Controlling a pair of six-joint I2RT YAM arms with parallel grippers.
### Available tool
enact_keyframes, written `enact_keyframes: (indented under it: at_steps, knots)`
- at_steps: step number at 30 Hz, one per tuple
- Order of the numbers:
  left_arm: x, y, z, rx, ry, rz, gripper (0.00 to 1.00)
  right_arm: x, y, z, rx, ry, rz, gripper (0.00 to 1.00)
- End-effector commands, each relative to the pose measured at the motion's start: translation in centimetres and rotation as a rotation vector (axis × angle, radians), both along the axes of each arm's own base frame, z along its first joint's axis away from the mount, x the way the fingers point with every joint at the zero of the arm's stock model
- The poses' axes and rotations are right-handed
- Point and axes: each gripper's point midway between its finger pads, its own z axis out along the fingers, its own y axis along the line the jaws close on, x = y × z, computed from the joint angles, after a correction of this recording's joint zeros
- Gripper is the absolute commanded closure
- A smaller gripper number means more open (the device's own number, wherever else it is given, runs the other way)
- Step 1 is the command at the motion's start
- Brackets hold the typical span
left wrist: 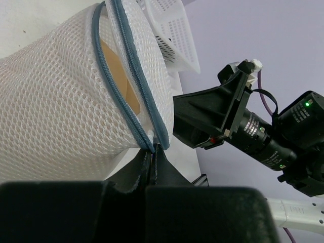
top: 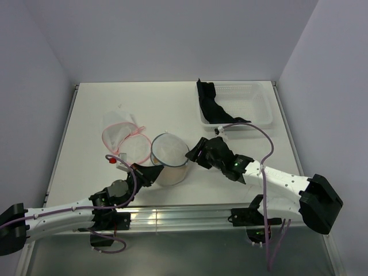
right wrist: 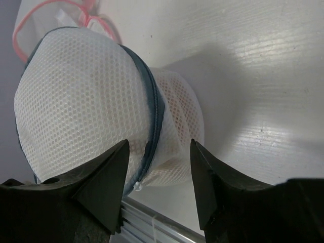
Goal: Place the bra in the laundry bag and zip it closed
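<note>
Pinching the laundry bag (left wrist: 61, 101) by its zip, seen only wrist-side, the left pincer (left wrist: 153, 158) faces the spread right pincer (right wrist: 159, 145).

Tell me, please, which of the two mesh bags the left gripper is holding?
The blue-zippered bag, pinched at its zipper edge; the pink-trimmed bag lies ungripped beside it.

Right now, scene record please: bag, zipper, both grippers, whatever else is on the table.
laundry bag: white mesh, near the front edge, between the two grippers
zipper: blue-grey, partly open; tan contents show through the gap
left gripper: shut on the bag's zipper edge
right gripper: open, facing the zipper, gripping nothing
basket: white, back right; black garment draped over its left end
pink-trimmed mesh bag: left of the laundry bag
</note>
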Motion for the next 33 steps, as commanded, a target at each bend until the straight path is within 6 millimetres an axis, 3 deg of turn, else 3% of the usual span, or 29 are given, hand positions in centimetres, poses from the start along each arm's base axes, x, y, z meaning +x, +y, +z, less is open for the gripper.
enact_keyframes:
  at_steps: [1, 12, 18, 22, 23, 24, 26, 28, 29, 33]
  knots:
    - [-0.6, 0.6, -2.7, 0.016, 0.026, -0.013, 1.0, 1.3, 0.7, 0.9, 0.081, -0.031, -0.017, 0.41]
    - [-0.8, 0.6, -3.0, 0.01, 0.027, -0.025, 1.0, 1.9, 2.6, 1.3, 0.204, -0.022, 0.004, 0.48]
    - [-0.8, 0.4, -3.1, 0.021, 0.027, -0.033, 1.0, 1.7, 2.9, 2.2, 0.255, -0.032, 0.01, 0.71]
    - [-0.7, 0.3, -3.0, 0.043, 0.036, -0.026, 1.0, 1.3, 2.5, 2.6, 0.266, -0.041, 0.012, 0.94]
    - [-0.6, 0.6, -4.2, 0.095, 0.053, -0.017, 1.0, 1.1, 2.3, 2.5, 0.265, -0.04, 0.011, 0.97]
    - [-0.4, 0.3, -2.9, 0.083, 0.042, -0.013, 1.0, 1.0, 2.2, 3.0, 0.277, -0.05, 0.009, 1.0]
    - [-0.1, 0.7, -3.7, 0.137, 0.067, 0.012, 1.0, 0.7, 1.8, 2.8, 0.276, -0.049, 0.003, 1.0]
    - [0.4, 0.8, -3.2, 0.165, 0.075, 0.033, 1.0, 0.4, 1.2, 3.3, 0.29, -0.056, -0.014, 1.0]
    - [0.4, 1.2, -4.1, 0.22, 0.097, 0.04, 1.0, 0.3, 0.7, 2.8, 0.283, -0.053, -0.035, 1.0]
    - [1.3, 0.8, -3.6, 0.312, 0.114, 0.046, 0.97, 0.1, -0.8, 3.4, 0.333, -0.075, -0.107, 1.0]
